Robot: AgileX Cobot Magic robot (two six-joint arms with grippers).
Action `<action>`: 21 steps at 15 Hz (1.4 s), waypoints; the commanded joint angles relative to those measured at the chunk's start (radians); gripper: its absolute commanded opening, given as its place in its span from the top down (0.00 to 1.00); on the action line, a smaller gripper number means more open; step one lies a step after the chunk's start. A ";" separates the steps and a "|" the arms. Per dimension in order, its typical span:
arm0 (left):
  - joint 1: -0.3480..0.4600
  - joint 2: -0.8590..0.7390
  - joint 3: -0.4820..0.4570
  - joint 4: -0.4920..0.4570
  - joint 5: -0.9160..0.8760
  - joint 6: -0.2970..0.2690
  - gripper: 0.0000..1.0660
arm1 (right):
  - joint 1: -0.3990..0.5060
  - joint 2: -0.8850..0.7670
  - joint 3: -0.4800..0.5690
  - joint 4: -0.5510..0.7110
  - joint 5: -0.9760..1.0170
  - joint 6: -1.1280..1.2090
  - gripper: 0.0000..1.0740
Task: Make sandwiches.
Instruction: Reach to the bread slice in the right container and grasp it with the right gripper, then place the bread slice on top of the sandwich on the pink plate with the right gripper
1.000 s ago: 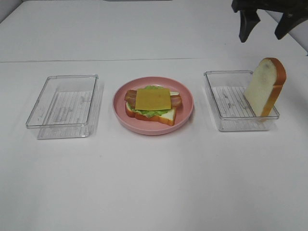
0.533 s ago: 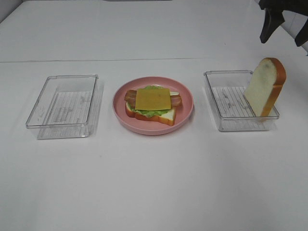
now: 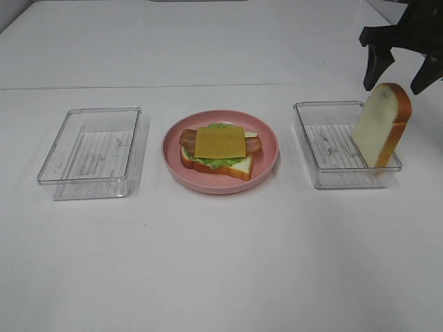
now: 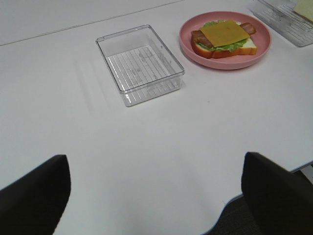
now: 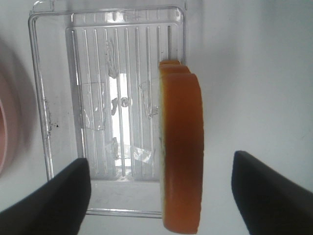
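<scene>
- right gripper (image 3: pixel 399 75) spread wide above upright bread slice (image 3: pixel 383 124), air between
- slice leans on right clear tray (image 3: pixel 325 149) far wall; tray floor left of it bare
- pink plate (image 3: pixel 266 142) and left clear tray (image 3: pixel 90 149) apart, bare table gaps between

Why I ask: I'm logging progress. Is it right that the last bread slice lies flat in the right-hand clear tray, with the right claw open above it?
Not flat: the bread slice stands on edge, leaning in the clear tray, as the exterior high view shows. The right claw is open above it.
</scene>
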 commanded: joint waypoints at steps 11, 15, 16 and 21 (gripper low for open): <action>0.000 -0.022 0.003 0.000 -0.010 -0.001 0.16 | -0.002 0.087 0.001 -0.010 0.076 0.002 0.77; 0.000 -0.022 0.003 0.000 -0.010 -0.001 0.16 | -0.002 0.084 0.001 -0.010 0.076 0.016 1.00; 0.000 -0.022 0.003 0.000 -0.010 -0.001 0.16 | -0.001 0.057 0.001 -0.007 0.076 0.029 1.00; 0.000 -0.022 0.003 0.000 -0.010 -0.001 0.16 | 0.000 -0.055 0.000 0.154 0.074 0.001 1.00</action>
